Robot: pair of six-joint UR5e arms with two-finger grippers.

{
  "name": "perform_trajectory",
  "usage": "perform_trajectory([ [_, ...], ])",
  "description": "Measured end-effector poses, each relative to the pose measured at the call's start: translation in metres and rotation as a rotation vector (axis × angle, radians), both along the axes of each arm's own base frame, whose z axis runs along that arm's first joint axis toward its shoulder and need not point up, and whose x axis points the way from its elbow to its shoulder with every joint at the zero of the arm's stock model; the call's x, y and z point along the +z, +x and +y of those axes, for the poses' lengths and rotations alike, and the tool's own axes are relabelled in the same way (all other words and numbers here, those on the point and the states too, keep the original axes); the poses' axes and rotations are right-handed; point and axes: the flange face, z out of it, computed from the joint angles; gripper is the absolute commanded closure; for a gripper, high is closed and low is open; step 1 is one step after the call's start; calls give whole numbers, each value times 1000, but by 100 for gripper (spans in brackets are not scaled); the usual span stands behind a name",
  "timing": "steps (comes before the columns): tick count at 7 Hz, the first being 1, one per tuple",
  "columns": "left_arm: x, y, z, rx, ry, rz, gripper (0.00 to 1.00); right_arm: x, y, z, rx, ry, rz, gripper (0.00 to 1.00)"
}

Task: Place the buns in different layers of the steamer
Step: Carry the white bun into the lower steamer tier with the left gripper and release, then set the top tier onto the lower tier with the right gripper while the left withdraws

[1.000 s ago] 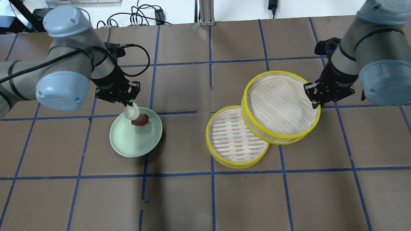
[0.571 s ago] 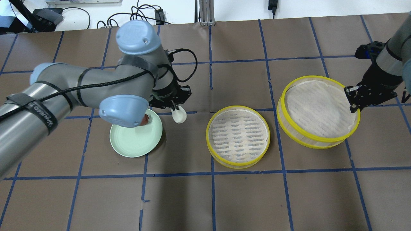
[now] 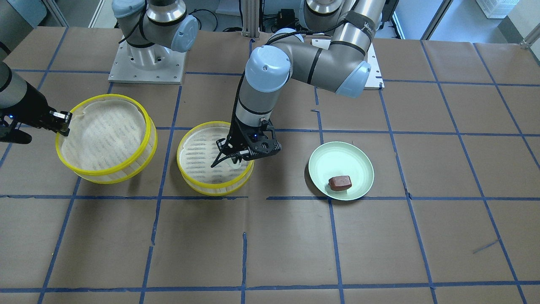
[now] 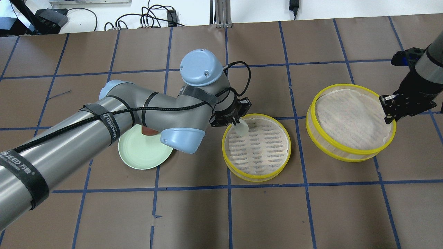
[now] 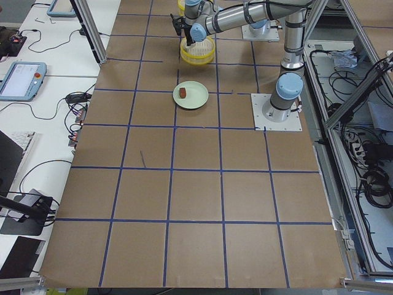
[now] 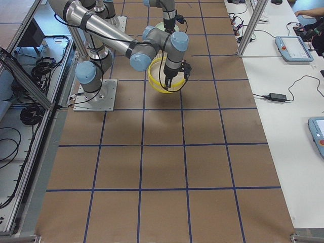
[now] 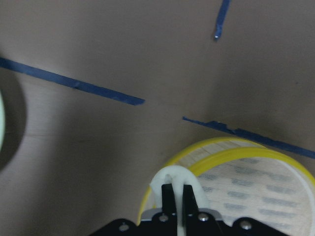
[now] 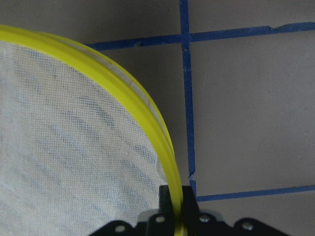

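Note:
My left gripper (image 4: 238,123) is shut on the white bun (image 4: 242,129), just over the left edge of one steamer tier (image 4: 256,178) that stands on the table. The wrist view shows the bun (image 7: 170,179) between the fingers above that yellow rim (image 7: 231,153). My right gripper (image 4: 389,112) is shut on the rim of the other tier (image 4: 346,152), held slightly tilted, apart to the right. The reddish-brown bun (image 3: 340,182) lies on the pale green plate (image 3: 358,169); in the overhead view my left arm mostly hides it.
The left arm reaches across the plate (image 4: 142,155) in the overhead view. The brown table has a blue tape grid. Cables and stands lie along the far edge.
My left gripper carried the white bun from the plate rightward to over the lower tier. My right gripper moved the other tier off it, further right.

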Motion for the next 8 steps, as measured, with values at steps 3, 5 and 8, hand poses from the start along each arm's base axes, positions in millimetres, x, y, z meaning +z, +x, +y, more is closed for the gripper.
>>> perform_trajectory([
  [3,-1,-18,14,10,6,-4,0,-1,0,1,18,4,-6,93],
  [5,5,0,4,-84,-36,-35,0,-2,1,1,25,5,-8,93],
  [8,20,138,-68,-222,-83,-129,0,0,8,0,36,0,-9,94],
])
